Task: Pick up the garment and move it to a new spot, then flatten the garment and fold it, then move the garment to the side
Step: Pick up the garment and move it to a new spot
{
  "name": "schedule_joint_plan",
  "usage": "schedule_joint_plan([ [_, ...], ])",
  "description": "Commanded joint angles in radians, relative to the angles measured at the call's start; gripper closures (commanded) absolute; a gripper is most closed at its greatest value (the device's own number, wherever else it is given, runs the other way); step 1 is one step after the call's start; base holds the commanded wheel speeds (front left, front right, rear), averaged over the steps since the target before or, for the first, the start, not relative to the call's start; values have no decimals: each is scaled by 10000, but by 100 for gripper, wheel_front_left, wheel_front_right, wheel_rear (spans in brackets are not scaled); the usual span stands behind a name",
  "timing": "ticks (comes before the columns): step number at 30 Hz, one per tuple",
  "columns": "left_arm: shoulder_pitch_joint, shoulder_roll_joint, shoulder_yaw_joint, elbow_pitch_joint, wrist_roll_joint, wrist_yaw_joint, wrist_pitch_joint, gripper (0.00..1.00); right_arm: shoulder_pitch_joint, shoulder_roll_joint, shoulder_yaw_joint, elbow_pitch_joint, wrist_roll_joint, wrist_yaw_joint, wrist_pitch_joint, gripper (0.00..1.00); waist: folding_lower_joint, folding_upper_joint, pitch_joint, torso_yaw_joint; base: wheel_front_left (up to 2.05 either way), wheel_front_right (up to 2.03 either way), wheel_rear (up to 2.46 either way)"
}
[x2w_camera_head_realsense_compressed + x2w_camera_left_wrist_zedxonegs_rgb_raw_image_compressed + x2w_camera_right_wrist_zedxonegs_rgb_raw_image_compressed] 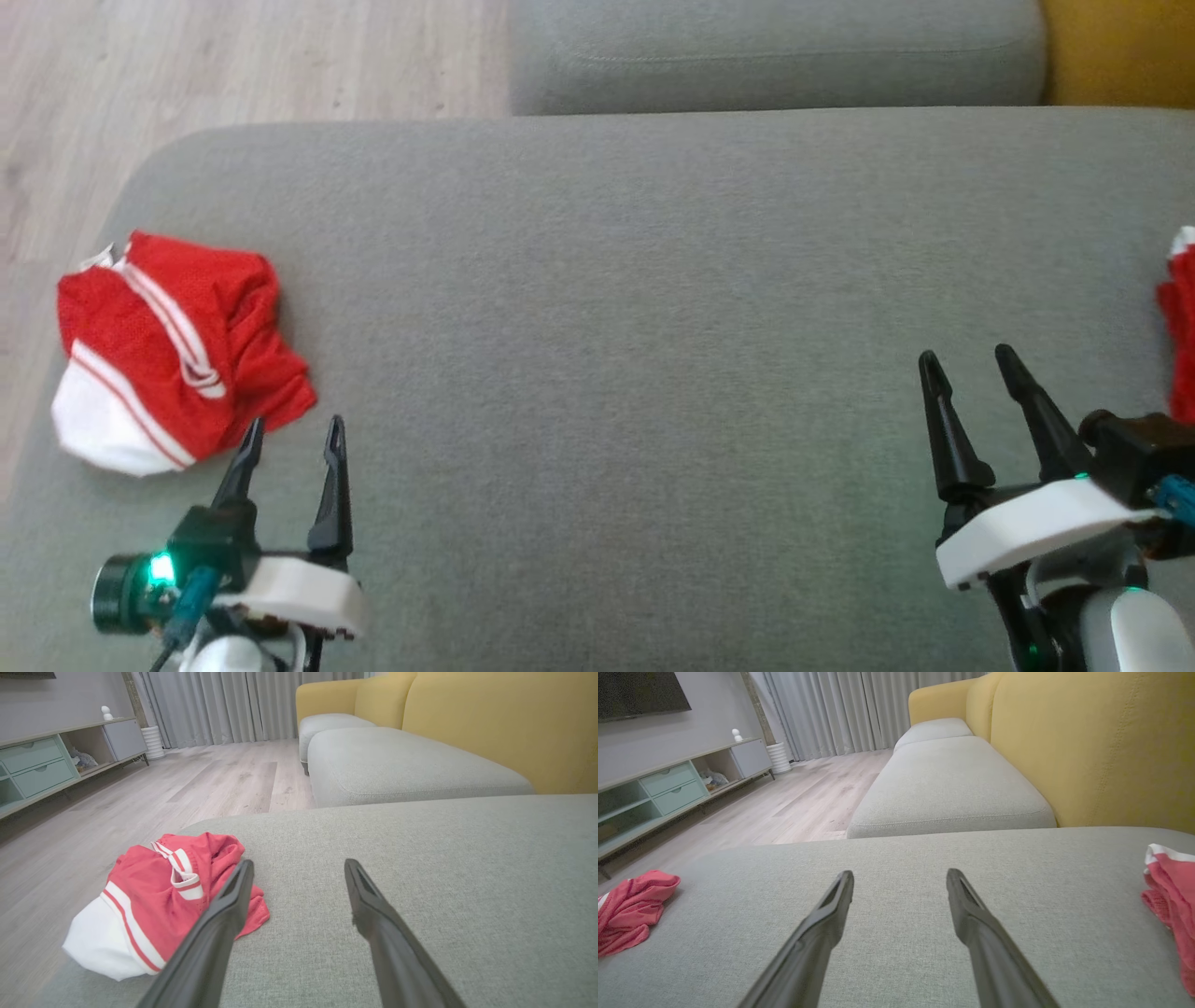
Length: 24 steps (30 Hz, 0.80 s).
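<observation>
Nearest us, our left gripper (pixel 295 425) and right gripper (pixel 964 355) hover spread and empty over the grey cushion (pixel 607 327). Just beyond the left fingertips, slightly leftward, lies the bunched red garment (pixel 168 355), its long axis running near-to-far, white end toward us. Another red cloth (pixel 1181 327) lies at the right edge.

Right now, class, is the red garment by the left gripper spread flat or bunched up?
Bunched up: the red garment lies in overlapping layers, stripes bending over folds.

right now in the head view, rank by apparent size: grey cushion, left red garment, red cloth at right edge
1. grey cushion
2. left red garment
3. red cloth at right edge, cropped by the frame, full size unsure
</observation>
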Motion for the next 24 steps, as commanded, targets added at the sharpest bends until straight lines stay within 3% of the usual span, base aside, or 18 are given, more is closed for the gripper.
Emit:
schedule_joint_plan([
  [1,-806,117,351,-300,-26,-66,-262,0,-348,-27,227,-511,-105,-17,37,0,1,-1,240,328,0,0,0],
  [17,-2083,-668,343,868,79,-747,-1595,0,-1141,-808,1019,-1376,-210,-17,704,0,1,-1,748,3625,0,0,0],
  [24,-1987,-864,890,732,408,-847,-1603,0,-1290,-956,1239,-1529,-168,-17,942,0,1,-1,856,4300,0,0,0],
])
